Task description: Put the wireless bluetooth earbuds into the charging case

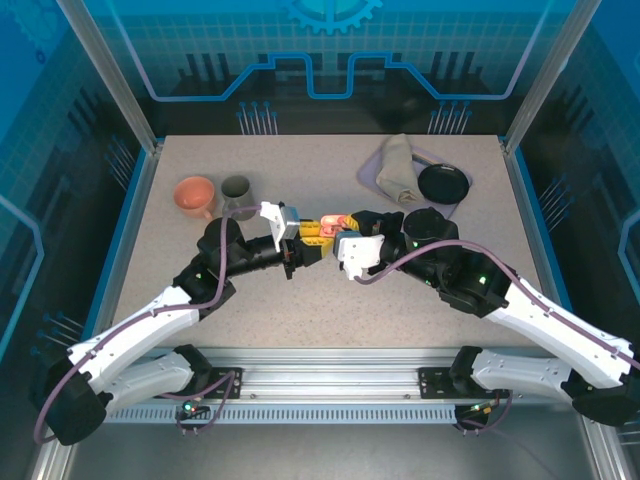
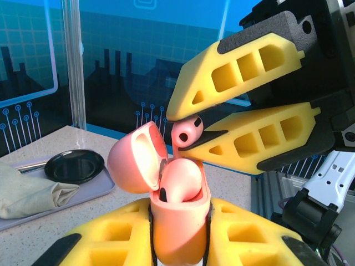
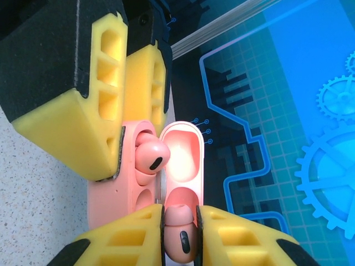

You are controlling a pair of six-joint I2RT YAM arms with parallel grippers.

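Holding the salmon-pink charging case (image 2: 178, 246) upright, my left gripper (image 2: 178, 220) is pressing its two yellow fingers against the sides of the case body, so these jaws are pinching the case. Just above these jaws the lid (image 2: 133, 158) is standing open, tipped to one side, and one pink earbud (image 2: 184, 178) is already sitting in its well. Directly above that, my right gripper (image 2: 183, 132) is pinching the second pink earbud (image 2: 187, 133) at the very tips of its jaws. This earbud is hanging just over the open mouth of the case and, as far as I can see, is not yet inside.

So I am judging this case as about half done: one bud is in, one is waiting to go down, and the lid is not yet closed. In the right wrist view, what seems to be the free well (image 3: 145, 198) is lying just beyond my right fingertips, beside the seated bud.

Farther behind the jaws a tray (image 2: 91, 191) is carrying a black dish (image 2: 74, 165) and a folded cloth (image 2: 28, 191).

Some parts are giving me trouble. The stem of the held bud is showing below my right fingertips, but the seated bud is covering the free well in the left wrist view, and how many other earbuds are waiting I cannot tell.
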